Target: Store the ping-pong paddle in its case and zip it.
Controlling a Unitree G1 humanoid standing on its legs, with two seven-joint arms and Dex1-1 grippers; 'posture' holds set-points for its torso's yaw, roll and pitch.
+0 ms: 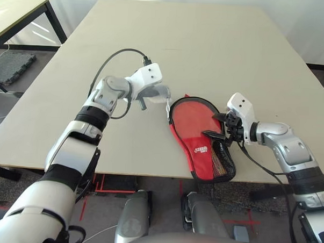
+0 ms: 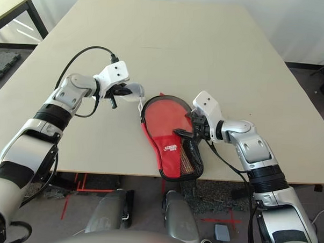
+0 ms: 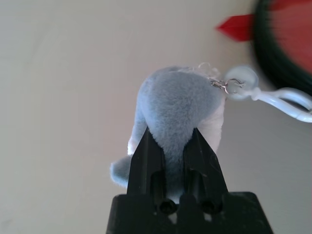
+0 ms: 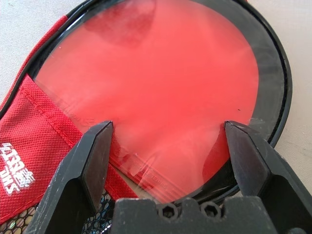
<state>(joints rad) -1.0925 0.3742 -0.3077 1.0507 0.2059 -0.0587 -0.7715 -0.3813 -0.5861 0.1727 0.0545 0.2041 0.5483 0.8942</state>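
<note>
Near the table's front edge, round red rubber-faced paddle (image 4: 151,92) already inside open red-and-black fabric case (image 1: 203,147), unzipped; left gripper (image 3: 170,146) clamped on grey plush zipper charm (image 3: 178,100), right gripper (image 4: 165,146) spread wide.

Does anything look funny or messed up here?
Nothing is spilled or broken. The odd bit: the left pincer is shut on a fuzzy grey-blue charm clipped to the case, not on the case itself. The red paddle lies in the open case, with the right pincer open over it.
</note>
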